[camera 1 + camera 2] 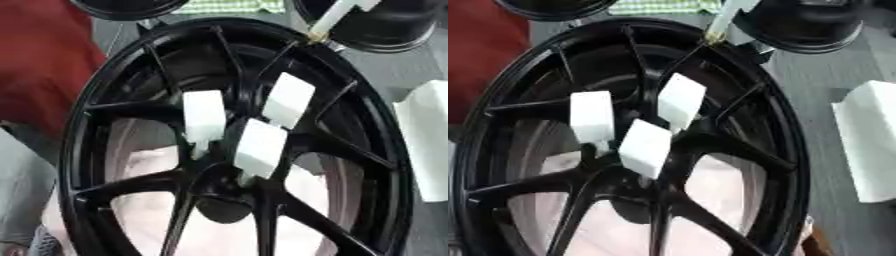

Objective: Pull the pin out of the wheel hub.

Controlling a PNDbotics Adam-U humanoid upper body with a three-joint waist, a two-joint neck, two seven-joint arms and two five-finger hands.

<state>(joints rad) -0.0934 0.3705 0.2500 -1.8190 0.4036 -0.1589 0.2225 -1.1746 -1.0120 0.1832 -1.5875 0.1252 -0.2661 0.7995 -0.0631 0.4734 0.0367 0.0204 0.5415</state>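
A large black spoked wheel point(105, 90) fills both views, leaning with its face toward me. Three white rectangular pins stick out of the hub point(224, 192): one at the left point(204, 122), one at the upper right point(289, 99) and one lower in the middle point(261, 147). Each stands out from the hub at a slight tilt. A finger of one of my grippers shows in both views, and nothing touches the pins.
A white gripper finger with a brass tip point(331, 20) meets the rim's top right. Black round parts point(807, 25) sit beyond the wheel. A white block point(870, 142) stands on the grey surface at the right. Red cloth point(39, 60) lies at the left.
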